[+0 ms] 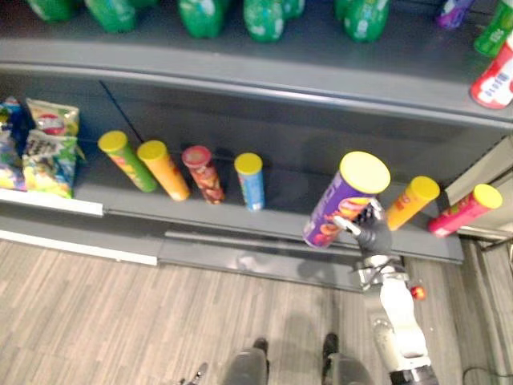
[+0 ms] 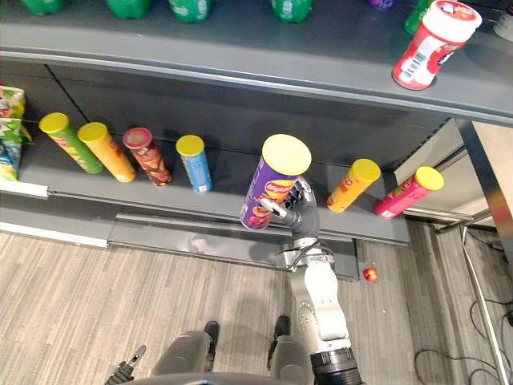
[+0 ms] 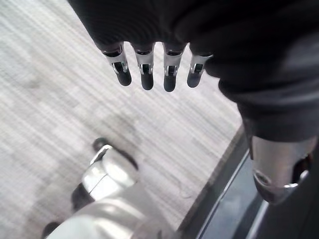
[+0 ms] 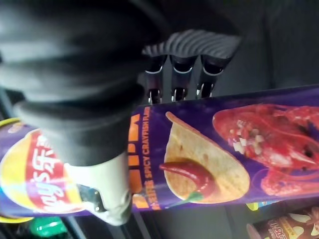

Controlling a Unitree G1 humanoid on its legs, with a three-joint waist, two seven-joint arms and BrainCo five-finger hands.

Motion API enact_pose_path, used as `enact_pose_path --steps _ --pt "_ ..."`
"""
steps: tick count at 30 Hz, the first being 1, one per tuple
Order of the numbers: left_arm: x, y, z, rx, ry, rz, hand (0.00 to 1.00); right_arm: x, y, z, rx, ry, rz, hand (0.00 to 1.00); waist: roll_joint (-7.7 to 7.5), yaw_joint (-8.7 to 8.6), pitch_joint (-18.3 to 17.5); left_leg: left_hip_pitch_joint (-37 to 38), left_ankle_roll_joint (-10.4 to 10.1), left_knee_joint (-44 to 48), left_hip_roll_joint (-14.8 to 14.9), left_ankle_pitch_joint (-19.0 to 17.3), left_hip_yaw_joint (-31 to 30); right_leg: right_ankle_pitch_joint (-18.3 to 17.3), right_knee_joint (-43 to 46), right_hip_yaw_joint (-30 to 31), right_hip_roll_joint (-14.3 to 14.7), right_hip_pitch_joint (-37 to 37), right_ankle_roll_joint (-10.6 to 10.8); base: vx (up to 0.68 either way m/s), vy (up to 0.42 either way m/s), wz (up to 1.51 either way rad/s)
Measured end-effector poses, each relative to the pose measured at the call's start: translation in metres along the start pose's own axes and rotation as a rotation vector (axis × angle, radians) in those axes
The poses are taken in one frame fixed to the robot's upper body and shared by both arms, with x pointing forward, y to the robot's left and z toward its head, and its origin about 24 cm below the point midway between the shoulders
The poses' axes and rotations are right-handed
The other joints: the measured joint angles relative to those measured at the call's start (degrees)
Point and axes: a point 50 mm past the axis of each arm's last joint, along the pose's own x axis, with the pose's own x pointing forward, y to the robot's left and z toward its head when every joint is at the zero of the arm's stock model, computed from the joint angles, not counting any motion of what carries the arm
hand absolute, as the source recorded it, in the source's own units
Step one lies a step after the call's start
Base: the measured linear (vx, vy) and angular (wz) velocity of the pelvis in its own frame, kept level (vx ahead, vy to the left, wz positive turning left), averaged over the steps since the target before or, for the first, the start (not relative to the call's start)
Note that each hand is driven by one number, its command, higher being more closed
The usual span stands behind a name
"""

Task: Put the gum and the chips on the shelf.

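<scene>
A purple chips can (image 1: 345,200) with a yellow lid is tilted above the front edge of the lower shelf (image 1: 240,220), held up in my right hand (image 1: 373,234). In the right wrist view the fingers (image 4: 177,74) and thumb (image 4: 104,191) are curled round the purple chips can (image 4: 224,149). A red gum jar (image 2: 435,42) with a white cap stands on the upper shelf (image 2: 240,56) at the far right. My left hand (image 3: 145,69) hangs over the wood-look floor with its fingers straight and nothing in it.
The lower shelf carries green (image 1: 127,160), orange (image 1: 164,170), red (image 1: 203,173) and blue (image 1: 251,181) chips cans, then orange (image 1: 412,202) and pink (image 1: 465,209) ones to the right. Snack bags (image 1: 48,148) stand at the left. Green bottles (image 1: 264,18) line the upper shelf. A small red ball (image 2: 370,274) lies on the floor.
</scene>
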Motion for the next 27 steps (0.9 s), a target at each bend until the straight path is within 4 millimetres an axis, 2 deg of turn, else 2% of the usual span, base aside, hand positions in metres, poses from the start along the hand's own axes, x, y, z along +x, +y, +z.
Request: enact_pose_path --steps 3,6,11,16,22,24,27 --pt "0.002 -0.005 0.007 -0.006 -0.019 -0.01 0.0 -0.006 -0.006 0.0 0.02 0.002 -0.026 1.0 -0.07 -1.1 -0.11 -0.15 -1.76 -5.88 2.01 3.23 -1.7 0.7 -2.87 -3.62 1.25 0.19 -1.47 0.1 -0.198 0.46" --pt "0.004 -0.01 0.013 0.011 -0.034 -0.016 0.0 -0.013 -0.011 -0.003 0.011 0.027 -0.053 1.0 0.35 -1.72 -0.48 1.64 -2.38 -11.0 3.2 6.72 2.05 1.03 -5.21 -5.82 1.44 2.02 -1.94 0.08 -0.078 0.33" --pt "0.004 -0.011 0.013 0.054 -0.038 -0.009 0.0 -0.016 -0.014 -0.005 -0.003 0.037 -0.069 1.0 0.72 -1.6 -1.18 2.45 -2.03 -14.06 2.89 7.75 4.86 2.11 -7.37 -5.09 1.0 2.1 -1.73 0.01 0.028 -0.03" --pt "0.004 -0.016 0.015 0.111 -0.048 -0.017 0.0 -0.02 -0.016 -0.009 -0.057 0.063 -0.084 1.0 1.39 -1.67 -1.62 3.13 -1.98 -14.93 1.65 8.4 7.67 3.12 -9.08 -3.99 -0.29 2.61 -0.55 0.01 0.061 -0.08" --pt "0.004 -0.045 0.046 0.173 -0.189 -0.099 0.0 0.0 -0.018 -0.017 -0.169 0.072 -0.121 1.0 2.33 -1.41 -1.66 0.05 -0.85 -14.53 0.26 9.36 7.5 4.95 -10.26 -3.85 -1.41 0.07 0.13 -0.04 0.046 0.03" --pt "0.0 -0.073 0.056 0.153 -0.24 -0.174 0.0 0.016 -0.023 -0.015 -0.226 0.05 -0.168 1.0 3.46 -1.32 -0.98 -1.27 -0.72 -13.32 -0.69 9.59 6.38 5.2 -10.09 -4.78 -2.32 -0.19 0.47 -0.05 0.057 0.26" --pt "-0.008 -0.099 0.063 0.137 -0.291 -0.259 0.0 0.037 -0.027 -0.006 -0.294 0.001 -0.229 1.0 5.16 -0.5 0.32 -1.75 -0.19 -12.69 -1.4 9.95 5.57 5.25 -9.28 -5.55 -3.07 -0.22 0.57 -0.08 0.055 0.21"
